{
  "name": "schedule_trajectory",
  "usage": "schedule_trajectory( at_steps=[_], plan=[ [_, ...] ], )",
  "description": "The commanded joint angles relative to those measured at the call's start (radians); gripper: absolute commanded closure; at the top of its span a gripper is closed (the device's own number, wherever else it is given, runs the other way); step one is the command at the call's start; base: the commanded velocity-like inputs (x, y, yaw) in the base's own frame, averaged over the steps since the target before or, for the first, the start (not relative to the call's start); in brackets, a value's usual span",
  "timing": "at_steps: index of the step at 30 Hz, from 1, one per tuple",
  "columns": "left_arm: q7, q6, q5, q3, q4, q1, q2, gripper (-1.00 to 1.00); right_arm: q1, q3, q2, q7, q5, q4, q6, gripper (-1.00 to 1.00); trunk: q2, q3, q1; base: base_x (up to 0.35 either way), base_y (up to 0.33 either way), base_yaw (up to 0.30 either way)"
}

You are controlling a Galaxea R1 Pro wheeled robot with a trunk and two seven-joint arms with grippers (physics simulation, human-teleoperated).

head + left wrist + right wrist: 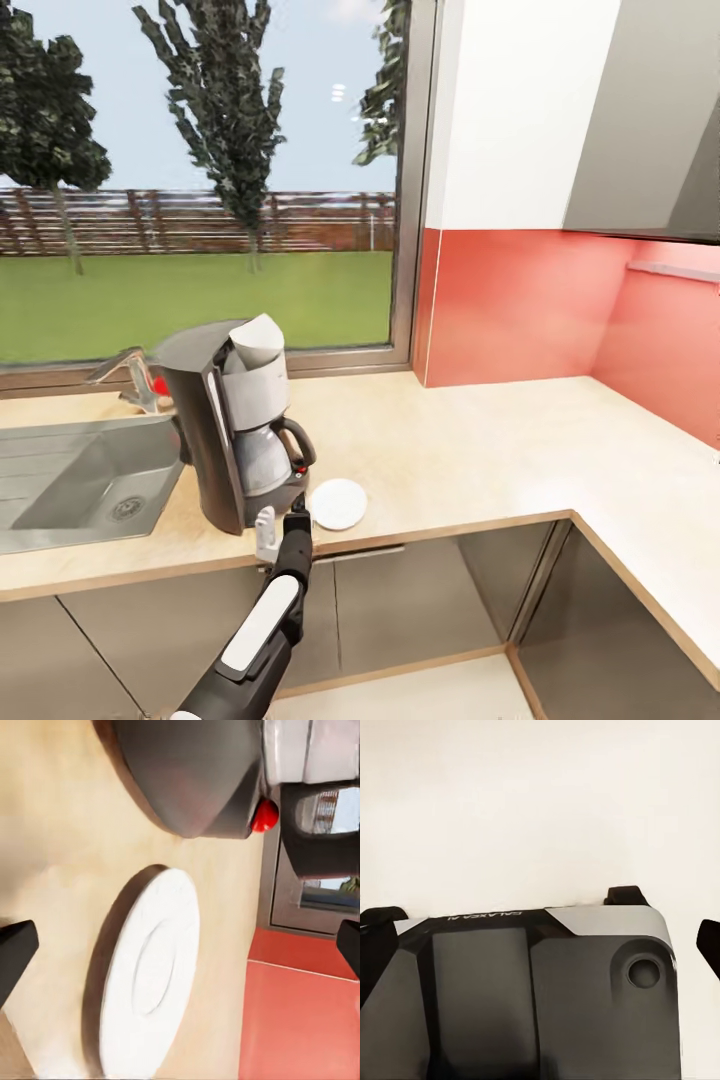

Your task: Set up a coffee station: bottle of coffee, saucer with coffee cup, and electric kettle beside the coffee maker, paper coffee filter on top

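Left hand at the desk edge, in front of the coffee maker and saucer.

The desk [480, 450] runs long and L-shaped under the window, with a steel sink [80, 480] set in it at the left. The coffee maker [235, 420] stands upright on the desk just right of the sink, a white paper coffee filter [258, 342] sitting in its top; a red object behind it is mostly hidden. The saucer [338, 502] lies flat just beside the machine's base, apart from it and bare. The left hand [281, 528] hovers at the desk's front edge, near the saucer, its fingers spread wide and holding nothing. In the left wrist view the saucer [150, 975] lies between the dark fingertips [15, 952]. The right hand [540, 937] shows spread fingertips at the frame's sides, over a grey robot part [532, 990], gripping nothing.
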Motion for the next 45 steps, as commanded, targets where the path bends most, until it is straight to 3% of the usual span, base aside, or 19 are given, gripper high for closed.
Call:
schedule_trajectory(
  at_steps=[1,18,19,20,23,25,26,27,28,30,31,32,36,39,43,44,45],
  plan=[
    [0.005,-0.004,0.001,-0.001,-0.001,-0.001,0.0,-1.0,0.0,0.009,0.0,-0.006,-0.007,-0.002,0.006,-1.0,-0.002,-0.002,0.0,-0.27,0.222,0.0],
    [-0.008,0.002,-0.007,-0.021,-0.002,0.012,0.0,-1.0,0.0,0.009,0.0,-0.006,-0.006,-0.002,0.006,-1.0,-0.002,-0.002,0.0,-0.257,0.118,0.0],
    [-0.016,0.002,-0.01,-0.039,-0.003,0.022,0.0,-1.0,0.0,0.009,0.0,-0.006,-0.006,-0.002,0.006,-1.0,-0.002,-0.002,0.0,-0.058,0.015,0.0],
    [-0.05,0.001,-0.012,-0.097,-0.007,0.04,0.0,-1.0,0.0,0.008,-0.002,-0.006,-0.006,-0.002,0.006,-1.0,-0.002,-0.002,0.0,-0.03,0.008,0.0],
    [-0.162,0.0,-0.016,-0.207,-0.01,0.093,0.005,-1.0,0.0,0.007,-0.005,-0.006,-0.006,-0.002,0.005,-1.0,-0.002,-0.002,0.0,-0.013,0.003,0.0],
    [-0.252,0.0,-0.039,-0.283,-0.002,0.165,0.025,-1.0,0.0,0.007,-0.006,-0.006,-0.006,-0.002,0.005,-1.0,-0.002,-0.002,0.0,-0.003,0.001,0.0],
    [-0.284,0.002,-0.112,-0.341,0.043,0.208,0.056,-1.0,0.0,0.007,-0.006,-0.006,-0.006,-0.001,0.005,-1.0,-0.002,-0.002,0.0,0.0,0.0,0.0],
    [-0.294,-0.001,-0.168,-0.364,0.078,0.236,0.08,-1.0,0.0,0.007,-0.006,-0.006,-0.006,-0.001,0.005,-1.0,-0.002,-0.002,0.0,0.0,0.0,0.0],
    [-0.299,-0.004,-0.227,-0.376,0.11,0.273,0.1,-1.0,0.0,0.007,-0.006,-0.006,-0.006,-0.001,0.003,-1.0,-0.002,-0.002,0.0,0.0,0.0,0.0],
    [-0.303,-0.009,-0.292,-0.381,0.157,0.317,0.117,-1.0,0.0,0.007,-0.007,-0.007,-0.006,-0.001,-0.012,-1.0,-0.002,-0.002,0.0,0.0,0.0,0.0],
    [-0.304,-0.025,-0.346,-0.379,0.249,0.345,0.136,-1.0,0.0,0.007,-0.009,-0.007,-0.005,0.0,-0.041,-1.0,-0.002,-0.002,0.0,0.0,0.0,0.0],
    [-0.304,-0.046,-0.369,-0.378,0.339,0.353,0.151,-1.0,0.0,0.007,-0.01,-0.008,-0.005,0.0,-0.061,-1.0,-0.002,-0.002,0.0,0.0,0.0,0.0],
    [-0.303,-0.077,-0.386,-0.377,0.589,0.355,0.182,-1.0,0.0,0.007,-0.013,-0.01,-0.005,0.001,-0.082,-1.0,-0.002,-0.002,0.0,0.0,0.0,0.0],
    [-0.302,-0.08,-0.392,-0.379,0.697,0.354,0.214,-1.0,0.0,0.007,-0.014,-0.011,-0.004,0.001,-0.085,-1.0,-0.002,-0.002,0.0,0.0,0.0,0.0],
    [-0.294,-0.079,-0.408,-0.387,0.804,0.354,0.273,-1.0,0.004,0.007,-0.015,-0.012,-0.003,0.001,-0.085,-1.0,-0.002,-0.002,0.0,0.0,0.0,0.0],
    [-0.292,-0.075,-0.418,-0.391,0.888,0.358,0.326,-1.0,0.008,0.008,-0.016,-0.011,-0.002,0.001,-0.086,-1.0,-0.002,-0.002,0.0,0.0,0.0,0.0],
    [-0.293,-0.074,-0.422,-0.393,0.906,0.361,0.338,-1.0,0.008,0.008,-0.017,-0.011,-0.002,0.001,-0.086,-1.0,-0.002,-0.002,0.0,0.0,0.0,0.0]
  ],
)
